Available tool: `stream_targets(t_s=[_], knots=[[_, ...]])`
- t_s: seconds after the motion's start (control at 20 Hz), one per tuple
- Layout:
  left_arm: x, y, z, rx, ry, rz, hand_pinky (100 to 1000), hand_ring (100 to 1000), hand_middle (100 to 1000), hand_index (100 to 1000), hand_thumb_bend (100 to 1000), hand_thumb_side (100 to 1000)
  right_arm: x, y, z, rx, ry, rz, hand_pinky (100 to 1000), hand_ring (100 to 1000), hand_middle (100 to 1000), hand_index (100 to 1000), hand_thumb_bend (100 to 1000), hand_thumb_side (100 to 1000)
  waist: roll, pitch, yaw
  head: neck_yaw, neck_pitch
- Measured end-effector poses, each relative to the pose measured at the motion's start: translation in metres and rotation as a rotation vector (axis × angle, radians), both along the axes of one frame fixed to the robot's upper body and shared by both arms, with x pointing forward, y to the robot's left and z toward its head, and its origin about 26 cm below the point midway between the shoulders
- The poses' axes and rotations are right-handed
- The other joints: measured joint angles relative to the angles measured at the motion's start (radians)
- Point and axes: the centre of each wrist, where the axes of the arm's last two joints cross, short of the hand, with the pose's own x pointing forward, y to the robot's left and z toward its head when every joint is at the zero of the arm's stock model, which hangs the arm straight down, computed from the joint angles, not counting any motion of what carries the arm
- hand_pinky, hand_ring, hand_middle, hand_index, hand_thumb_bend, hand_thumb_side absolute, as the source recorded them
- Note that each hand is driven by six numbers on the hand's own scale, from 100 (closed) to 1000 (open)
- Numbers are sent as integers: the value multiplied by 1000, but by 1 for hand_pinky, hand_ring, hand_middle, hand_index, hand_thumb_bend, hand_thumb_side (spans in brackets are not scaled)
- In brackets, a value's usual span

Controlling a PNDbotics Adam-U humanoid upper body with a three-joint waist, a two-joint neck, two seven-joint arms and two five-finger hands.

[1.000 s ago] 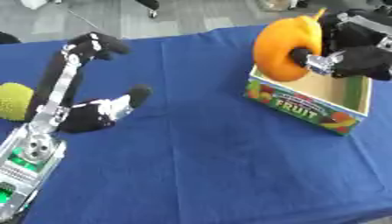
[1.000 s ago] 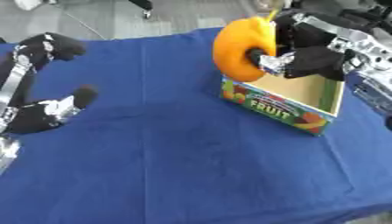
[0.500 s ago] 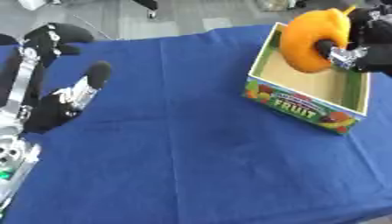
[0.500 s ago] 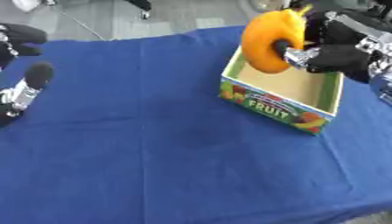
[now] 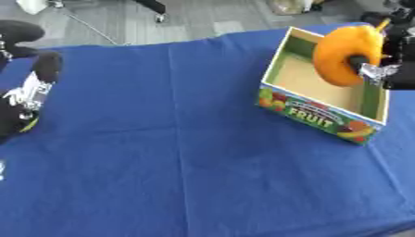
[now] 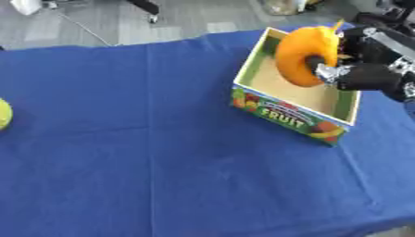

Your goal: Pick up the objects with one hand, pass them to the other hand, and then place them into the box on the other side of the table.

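The near stretch of the blue-clothed bench (image 5: 203, 176) lay bare. At its left edge the left hand (image 5: 36, 81) hung idle, fingers relaxed, holding nothing, beside a yellow-green object (image 6: 3, 114) still to be handled. Farther off, the right hand (image 6: 365, 69) clasped the orange fruit (image 6: 304, 55) above the open box (image 6: 288, 115), so the handover looked done and only the drop remained. The fruit was smooth, rounded, orange, with a small stalk on top.

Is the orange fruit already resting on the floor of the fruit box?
No: the orange fruit is held in the right hand above the fruit box, whose tan floor shows bare beneath it.
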Motion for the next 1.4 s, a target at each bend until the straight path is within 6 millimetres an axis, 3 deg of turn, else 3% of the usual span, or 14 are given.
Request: stream_targets(t_s=[0.3,1.0,1.4], knots=[[-8,7,8,-41,-34,14,731,765,676,693,562,660,0,-8,-2,23,-40,-111,571,759,473,493,133,100,6,8,19,-23,-13],[-19,9,24,-96,-97,22,726,762,672,687,583,639,11,-57,-19,41,-36,-329,586,772,494,522,100,100,18,42,74,-74,-49],[-22,9,29,-110,-113,32,725,762,671,685,585,634,14,-70,-23,-21,-46,-406,597,777,516,546,100,100,22,56,103,-90,-67]])
